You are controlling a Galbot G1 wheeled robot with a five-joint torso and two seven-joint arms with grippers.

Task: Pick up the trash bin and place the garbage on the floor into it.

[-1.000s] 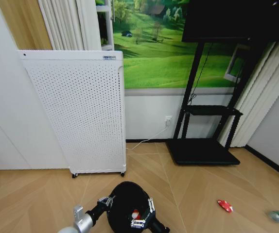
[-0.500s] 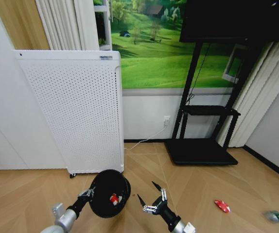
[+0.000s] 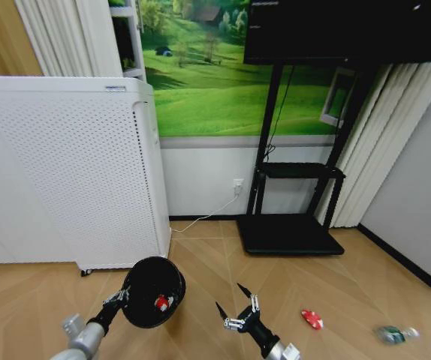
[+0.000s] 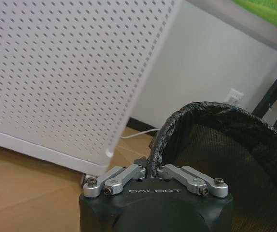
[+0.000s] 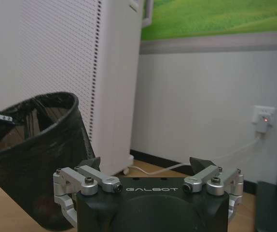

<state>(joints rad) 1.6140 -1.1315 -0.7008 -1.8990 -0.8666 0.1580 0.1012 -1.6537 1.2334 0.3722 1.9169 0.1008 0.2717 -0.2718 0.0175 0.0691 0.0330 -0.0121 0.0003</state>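
A: How far along?
B: Left tool [image 3: 119, 297] clamps the bin [image 3: 153, 292] rim, lifted, one red scrap inside.
A: What's left?
B: Wrapper [image 3: 311, 319] and bottle [image 3: 394, 334] on the floor; right tool [image 3: 242, 316] spread wide, empty.

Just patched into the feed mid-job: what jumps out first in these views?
The black mesh trash bin held off the floor, tilted, by the left gripper shut on its rim, with a red wrapper inside. Beside it the right gripper hangs open and empty. To the right on the wood floor lie another red wrapper and a small bottle.
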